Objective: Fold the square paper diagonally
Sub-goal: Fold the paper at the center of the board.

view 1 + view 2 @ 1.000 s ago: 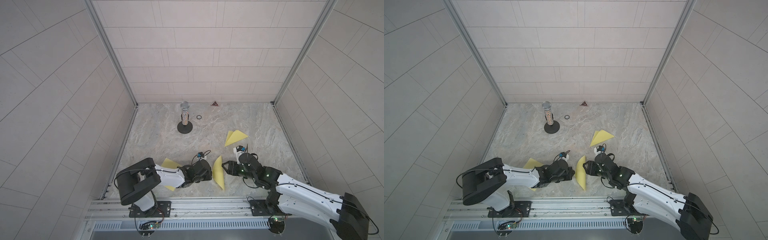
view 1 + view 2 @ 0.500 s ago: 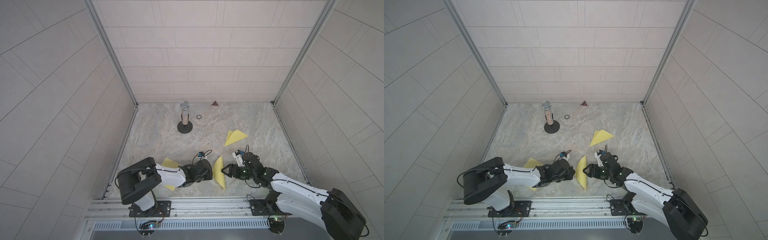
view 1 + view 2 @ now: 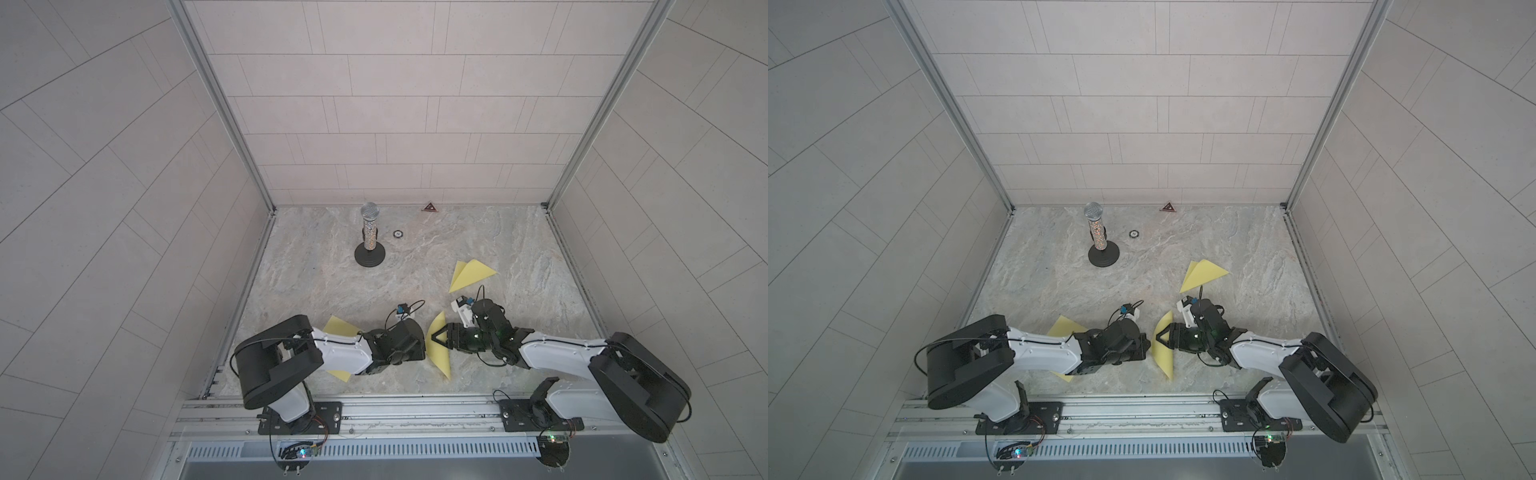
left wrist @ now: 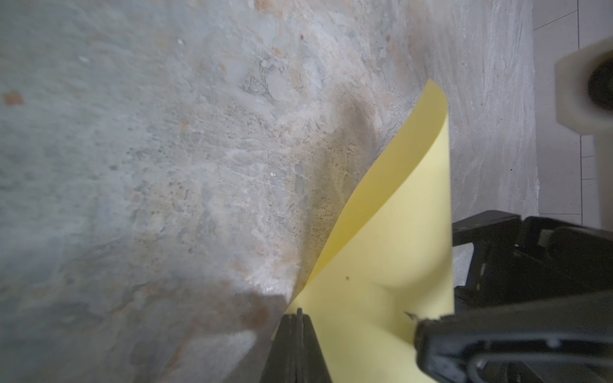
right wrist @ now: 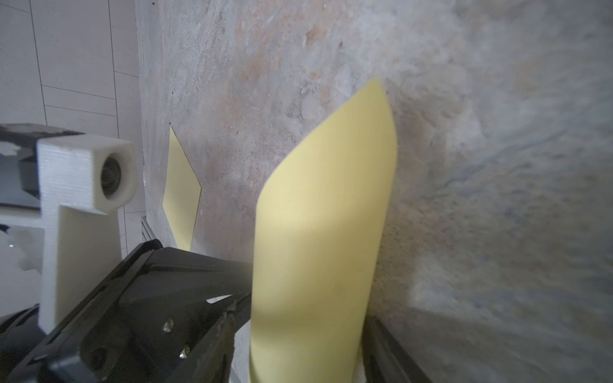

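Marble table (image 3: 498, 249): left gripper (image 4: 299, 320) clamped on paper (image 4: 391, 238) edge; right gripper (image 3: 435, 337) jaws apart, straddling its curled fold. Spare sheet (image 3: 471, 274) beyond right gripper, second sheet (image 3: 337, 326) under left arm (image 3: 340, 357).

Arms (image 3: 340, 355): white shells, black joint housings, thin black cables, white camera mounts (image 5: 83, 172), black tools (image 4: 296, 320)

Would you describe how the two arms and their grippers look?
The left arm and right arm have white shells, black joints and thin black cables. The left gripper and right gripper are black, with white camera mounts.
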Tool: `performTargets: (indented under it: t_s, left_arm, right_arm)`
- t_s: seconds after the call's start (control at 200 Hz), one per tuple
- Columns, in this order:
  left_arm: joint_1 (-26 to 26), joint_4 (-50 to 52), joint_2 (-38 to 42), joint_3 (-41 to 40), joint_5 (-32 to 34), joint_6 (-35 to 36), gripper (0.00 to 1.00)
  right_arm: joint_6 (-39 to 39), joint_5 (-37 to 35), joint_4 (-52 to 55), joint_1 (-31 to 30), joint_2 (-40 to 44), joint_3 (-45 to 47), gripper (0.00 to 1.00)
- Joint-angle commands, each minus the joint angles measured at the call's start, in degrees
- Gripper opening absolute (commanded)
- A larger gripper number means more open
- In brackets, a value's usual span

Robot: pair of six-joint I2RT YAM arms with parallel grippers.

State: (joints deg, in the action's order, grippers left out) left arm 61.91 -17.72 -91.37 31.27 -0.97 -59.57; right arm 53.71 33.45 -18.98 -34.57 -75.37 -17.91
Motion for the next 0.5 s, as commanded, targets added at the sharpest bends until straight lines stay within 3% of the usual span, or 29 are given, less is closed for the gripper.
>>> performTargets:
  t_s: [0.0, 0.3, 0.495]
  left_arm:
    - [0.21, 9.94, -2.96, -1.71, 0.8, 0.59, 0.0]
    - [0.28, 10.12, -2.96, -1.74, 0.97, 0.51, 0.0]
    - [0.32, 10.41, -2.85, -1.74, 1.15, 0.51, 0.0]
  right_arm:
    - [-1.01, -0.5, 0.2, 0.39, -1.75, -0.05, 0.57]
    - [-3.01, 2.61, -5.19, 1.96, -5.49, 0.77, 0.27]
    - [-3.2, 3.09, -6.34, 3.55, -7.14, 1.41, 0.22]
